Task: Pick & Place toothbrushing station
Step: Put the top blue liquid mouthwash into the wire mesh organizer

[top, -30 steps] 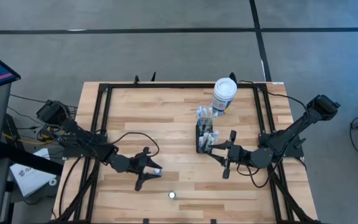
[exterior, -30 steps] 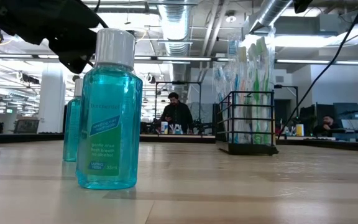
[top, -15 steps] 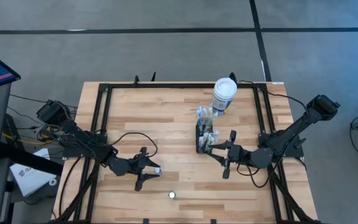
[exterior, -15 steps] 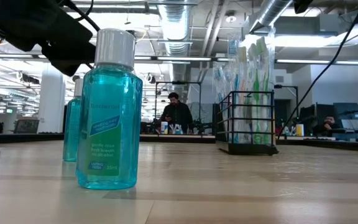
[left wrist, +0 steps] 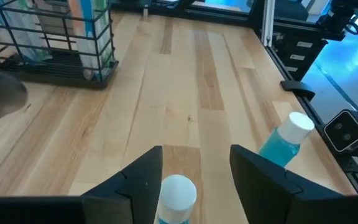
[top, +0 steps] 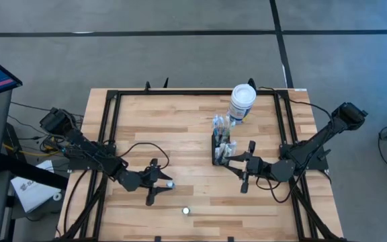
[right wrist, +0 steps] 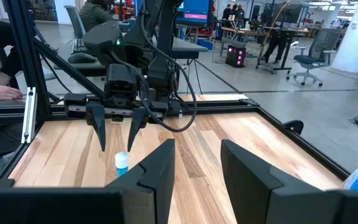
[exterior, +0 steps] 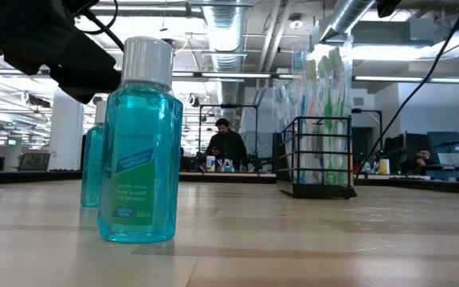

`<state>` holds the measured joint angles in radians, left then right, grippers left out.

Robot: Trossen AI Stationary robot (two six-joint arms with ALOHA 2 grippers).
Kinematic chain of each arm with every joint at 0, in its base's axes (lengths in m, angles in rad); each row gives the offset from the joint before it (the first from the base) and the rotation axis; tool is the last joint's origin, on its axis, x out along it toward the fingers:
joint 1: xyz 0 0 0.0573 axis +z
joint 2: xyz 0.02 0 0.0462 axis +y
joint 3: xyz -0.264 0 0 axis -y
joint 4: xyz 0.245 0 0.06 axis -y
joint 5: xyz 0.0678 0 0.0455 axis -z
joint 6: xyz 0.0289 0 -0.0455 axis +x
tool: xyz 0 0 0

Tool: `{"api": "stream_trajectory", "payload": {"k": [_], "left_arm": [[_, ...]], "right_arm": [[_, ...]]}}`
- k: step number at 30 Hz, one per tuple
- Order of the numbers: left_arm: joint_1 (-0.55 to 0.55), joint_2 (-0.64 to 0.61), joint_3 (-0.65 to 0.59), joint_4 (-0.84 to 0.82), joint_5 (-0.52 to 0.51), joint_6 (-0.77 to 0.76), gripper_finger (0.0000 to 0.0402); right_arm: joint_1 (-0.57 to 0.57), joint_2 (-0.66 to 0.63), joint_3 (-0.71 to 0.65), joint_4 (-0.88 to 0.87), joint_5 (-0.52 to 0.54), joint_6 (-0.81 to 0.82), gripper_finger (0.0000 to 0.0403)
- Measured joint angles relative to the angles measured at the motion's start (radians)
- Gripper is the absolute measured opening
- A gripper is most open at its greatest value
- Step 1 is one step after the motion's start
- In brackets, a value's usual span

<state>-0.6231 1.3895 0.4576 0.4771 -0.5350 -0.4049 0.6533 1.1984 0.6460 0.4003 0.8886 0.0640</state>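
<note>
Your left gripper (top: 160,190) sits in the lower left-centre of the high view, low over the wooden table (top: 180,128), jaws spread with a small mouthwash bottle (top: 170,183) standing between the fingers — not pinched; the left wrist view shows a gap on either side of its white cap.

A second mouthwash bottle (top: 186,210) stands near the bottom edge of the high view, just right of the first; in the low view it fills the left foreground, blue-green liquid under a white cap.

The toothbrushing station (top: 220,149) — a black wire caddy with toothbrushes and tubes upright in it — stands right of centre in the high view, and right of centre in the low view.

A white cylindrical canister (top: 242,102) with a blue label stands just above the caddy in the high view, near the table's top edge.

Your right gripper (top: 236,167) lies just to the right of the caddy in the high view, jaws spread, holding nothing.

A person (exterior: 227,149) sits in the room behind the table, at the centre of the low view.
</note>
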Motion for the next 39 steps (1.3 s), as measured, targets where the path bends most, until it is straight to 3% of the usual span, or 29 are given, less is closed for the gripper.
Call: {"api": "stream_trajectory", "payload": {"k": [27, 39], "left_arm": [[0.0, 0.137, 0.0, 0.0, -0.034, -0.055, 0.0182], [0.0, 0.138, 0.0, 0.027, -0.045, -0.056, 0.0182]], "right_arm": [[0.0, 0.0, 0.0, -0.004, 0.0, 0.015, 0.012], [0.0, 0.0, 0.0, -0.004, 0.0, 0.016, 0.012]]}}
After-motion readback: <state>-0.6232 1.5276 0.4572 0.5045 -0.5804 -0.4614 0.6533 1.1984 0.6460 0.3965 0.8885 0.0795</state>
